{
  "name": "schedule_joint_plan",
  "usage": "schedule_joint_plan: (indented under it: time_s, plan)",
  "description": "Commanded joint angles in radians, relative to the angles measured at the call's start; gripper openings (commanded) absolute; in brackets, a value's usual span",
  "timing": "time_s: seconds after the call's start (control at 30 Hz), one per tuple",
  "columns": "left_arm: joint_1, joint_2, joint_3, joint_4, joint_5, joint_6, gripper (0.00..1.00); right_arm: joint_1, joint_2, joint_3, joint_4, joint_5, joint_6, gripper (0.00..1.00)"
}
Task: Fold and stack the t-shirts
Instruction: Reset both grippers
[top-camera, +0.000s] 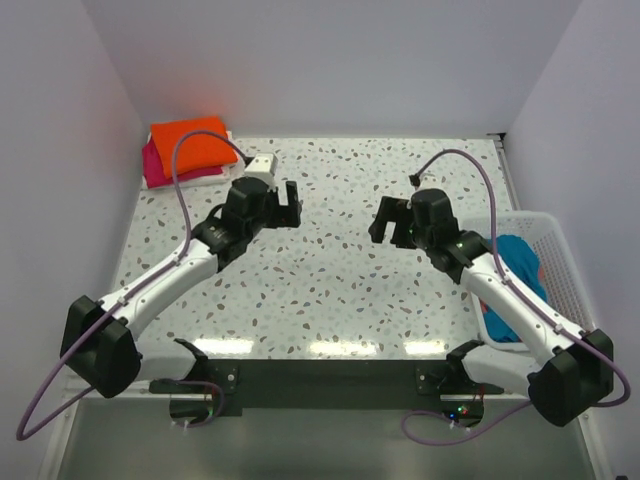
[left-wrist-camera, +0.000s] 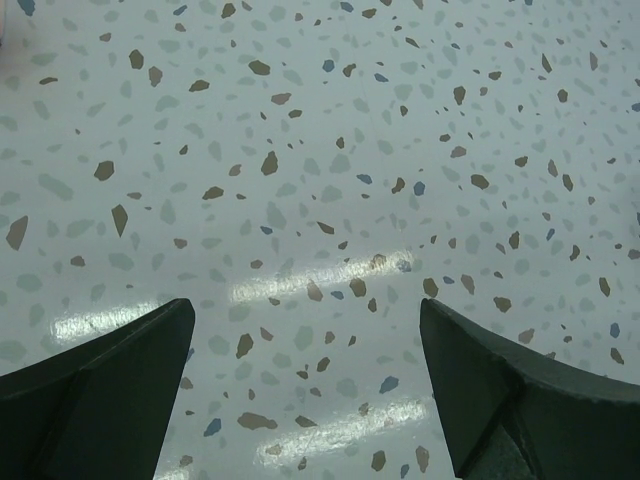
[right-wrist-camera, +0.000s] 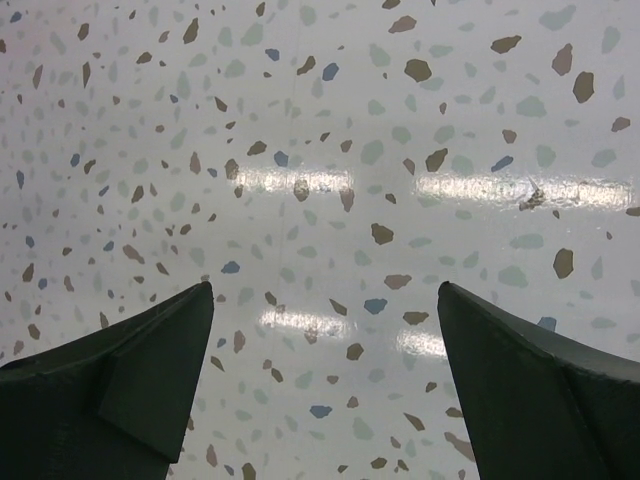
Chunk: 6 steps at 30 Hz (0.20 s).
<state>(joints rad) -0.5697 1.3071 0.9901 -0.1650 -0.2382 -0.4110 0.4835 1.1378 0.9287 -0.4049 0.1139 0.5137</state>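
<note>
Both jaws wide apart, empty, centred; orange t-shirt (top-camera: 190, 140) at far-left corner, basket (top-camera: 562, 238) at right edge.

Speckled table (top-camera: 330, 290): tee stack (top-camera: 186, 150) back-left, basket (top-camera: 566, 268) rt edge.

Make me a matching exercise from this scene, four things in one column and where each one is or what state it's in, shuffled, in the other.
Things:
1. orange t-shirt
2. pink t-shirt
3. blue t-shirt
4. left gripper

Places or states:
A. inside the white basket on the right
B. top of the pile in the far left corner
C. open above the bare table
D. underneath the orange one

Pairs: 1-B, 2-D, 3-A, 4-C
</note>
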Motion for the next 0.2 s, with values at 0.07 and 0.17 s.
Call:
schedule_joint_plan:
  time_s: [0.07,0.17]
  plan:
    - [0.001,-0.057,-0.028,0.013,0.028,-0.015,1.0,0.004,-0.021,-0.016,0.061,-0.008,-0.007,0.98]
    - [0.001,-0.074,-0.031,0.007,0.036,-0.014,1.0,0.001,-0.013,-0.008,0.057,0.007,-0.012,0.99]
